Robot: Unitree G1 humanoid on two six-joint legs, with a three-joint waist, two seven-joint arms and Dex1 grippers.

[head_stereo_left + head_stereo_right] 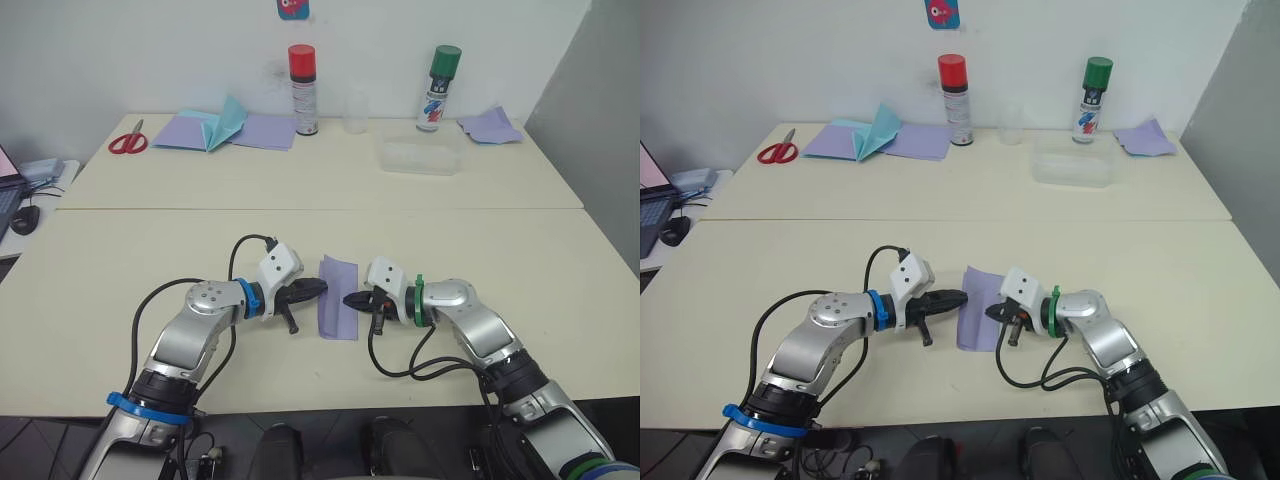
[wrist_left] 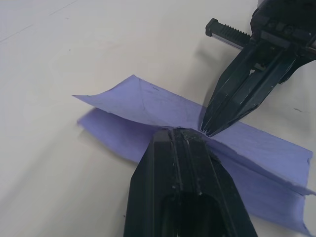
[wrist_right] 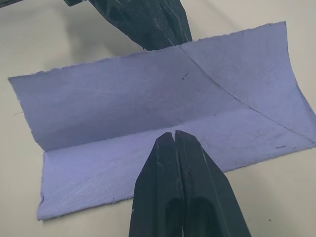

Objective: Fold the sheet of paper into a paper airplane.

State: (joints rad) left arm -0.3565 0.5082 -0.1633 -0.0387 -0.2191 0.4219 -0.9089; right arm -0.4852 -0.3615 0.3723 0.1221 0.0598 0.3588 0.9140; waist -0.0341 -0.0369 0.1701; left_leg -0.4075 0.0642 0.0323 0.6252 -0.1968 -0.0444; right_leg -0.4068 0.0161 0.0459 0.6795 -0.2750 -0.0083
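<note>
White wall behind, two cream worktops point(image 1: 150, 260) pushed together. Far worktop carries scissors point(image 1: 128, 140), lilac sheets w/ a teal piece point(image 1: 222, 125), two spray cans, a clear tray point(image 1: 420, 155).

Paper point(image 1: 337, 297) lies on the near worktop btwn the two claws, half-folded into a shallow V along a long crease, one flap lifted, diagonal crease lines showing. Left claw point(image 1: 318, 288) is clenched, tip at the paper's left edge. Right claw point(image 1: 350, 299) likewise clenched, tip on the paper near the fold; only the left grasps the paper.

Judgement: the paper is v. light, thin, floppy, prob. slides easily on the smooth worktop and tears at its rough edges. Best to pin one flap w/ one tip and hold the raised flap's free edge w/ the other.
</note>
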